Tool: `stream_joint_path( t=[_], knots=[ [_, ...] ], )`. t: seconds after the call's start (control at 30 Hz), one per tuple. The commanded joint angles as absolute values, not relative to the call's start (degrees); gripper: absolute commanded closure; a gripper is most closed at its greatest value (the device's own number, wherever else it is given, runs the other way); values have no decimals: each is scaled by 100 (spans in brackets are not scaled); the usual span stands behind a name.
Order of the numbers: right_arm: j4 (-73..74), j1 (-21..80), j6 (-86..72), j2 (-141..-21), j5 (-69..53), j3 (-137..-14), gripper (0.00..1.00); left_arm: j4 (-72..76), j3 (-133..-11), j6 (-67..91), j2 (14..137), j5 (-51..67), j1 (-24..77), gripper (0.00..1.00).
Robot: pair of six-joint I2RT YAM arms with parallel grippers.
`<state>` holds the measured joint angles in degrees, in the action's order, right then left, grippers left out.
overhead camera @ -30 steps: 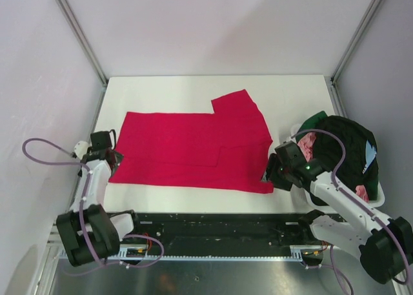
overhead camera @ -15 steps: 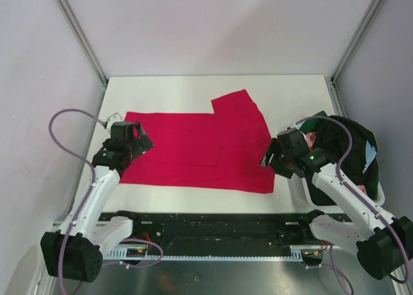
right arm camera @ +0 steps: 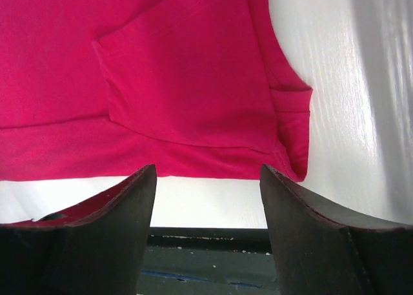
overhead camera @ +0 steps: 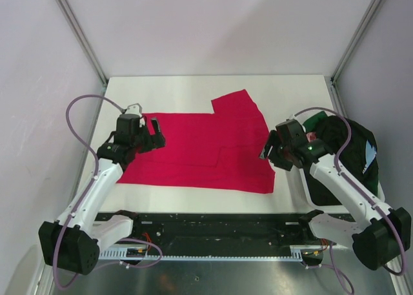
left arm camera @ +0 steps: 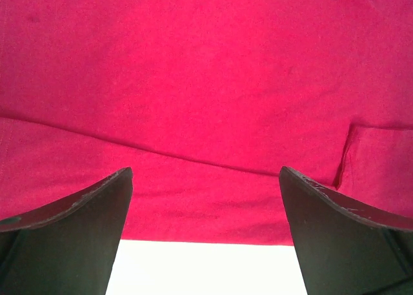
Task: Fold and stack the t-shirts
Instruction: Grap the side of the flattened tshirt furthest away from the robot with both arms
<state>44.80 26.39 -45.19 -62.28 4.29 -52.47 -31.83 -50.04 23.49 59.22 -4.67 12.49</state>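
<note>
A red t-shirt (overhead camera: 197, 150) lies spread flat on the white table (overhead camera: 193, 91), partly folded, one sleeve sticking out at the back right. It fills the left wrist view (left arm camera: 206, 82) and shows in the right wrist view (right arm camera: 161, 82). My left gripper (overhead camera: 152, 126) is open and empty, hovering over the shirt's left edge. My right gripper (overhead camera: 270, 152) is open and empty, well above the shirt's right edge near the folded sleeve (right arm camera: 293, 121).
A white basket (overhead camera: 379, 193) at the right holds a pile of dark green and pink clothes (overhead camera: 342, 146). The table's near edge and a dark rail (overhead camera: 213, 223) run below the shirt. Metal frame posts stand at the back corners.
My left arm has swung from the table's left edge rightward and forward over the shirt's left end. My right gripper has risen and moved back along the shirt's right edge.
</note>
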Motion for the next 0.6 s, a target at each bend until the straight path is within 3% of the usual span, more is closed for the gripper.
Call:
stream_joint_path(
  t=[0.0, 0.3, 0.57],
  knots=[
    [4577, 2572, -4305, -6406, 593, -5789, 30, -3058, -5284, 2099, 5933, -392, 1301, 0],
    [5079, 1951, -3520, -7038, 269, -7308, 29, -3054, -5925, 2600, 6269, -928, 1245, 1],
    [3649, 1342, -3200, -8175, -235, -7690, 27, -2915, -7482, 2876, 8564, -1104, 324, 11]
  ],
)
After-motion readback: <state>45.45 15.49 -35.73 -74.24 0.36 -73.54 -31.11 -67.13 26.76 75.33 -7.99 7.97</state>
